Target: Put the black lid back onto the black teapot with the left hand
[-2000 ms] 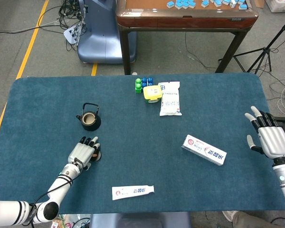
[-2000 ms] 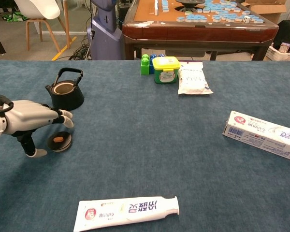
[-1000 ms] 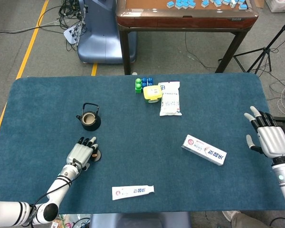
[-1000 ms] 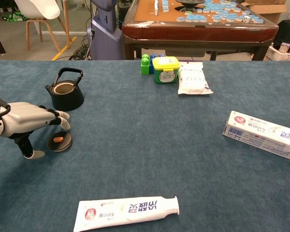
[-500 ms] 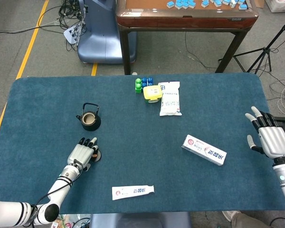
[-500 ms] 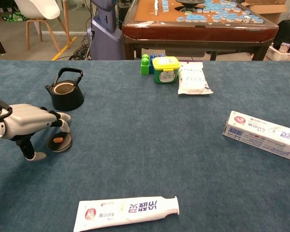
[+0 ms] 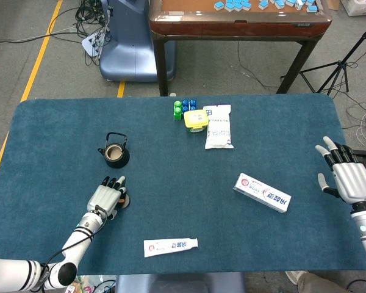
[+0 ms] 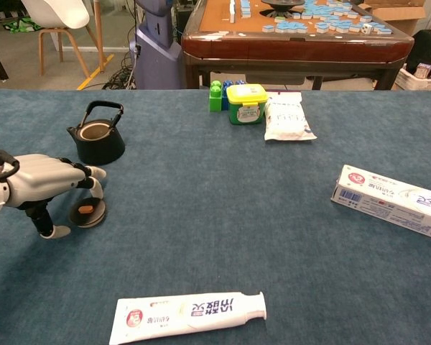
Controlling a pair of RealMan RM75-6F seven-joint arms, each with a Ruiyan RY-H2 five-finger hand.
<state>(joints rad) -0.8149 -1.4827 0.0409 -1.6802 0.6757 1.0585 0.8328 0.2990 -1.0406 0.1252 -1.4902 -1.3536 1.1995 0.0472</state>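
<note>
The black teapot (image 7: 116,153) (image 8: 98,138) stands upright and uncovered on the blue table's left half, its handle raised. The black lid (image 8: 87,213) (image 7: 125,199) lies flat on the cloth a little nearer than the teapot, its orange knob showing. My left hand (image 8: 37,186) (image 7: 107,196) hovers just left of the lid: its fingers (image 8: 92,179) reach over the lid's rim and its thumb points down to the cloth beside it. I see no grip on the lid. My right hand (image 7: 347,176) is held with fingers spread and empty at the table's right edge, seen only in the head view.
A toothpaste tube (image 8: 190,314) lies near the front edge and a toothpaste box (image 8: 391,200) at the right. At the back middle are a white pouch (image 8: 287,118), a yellow-lidded green tub (image 8: 246,102) and green and blue blocks (image 8: 215,95). A wooden mahjong table (image 8: 294,43) stands behind.
My left hand has barely moved and is still at the lid. The lid, teapot and right hand have stayed put.
</note>
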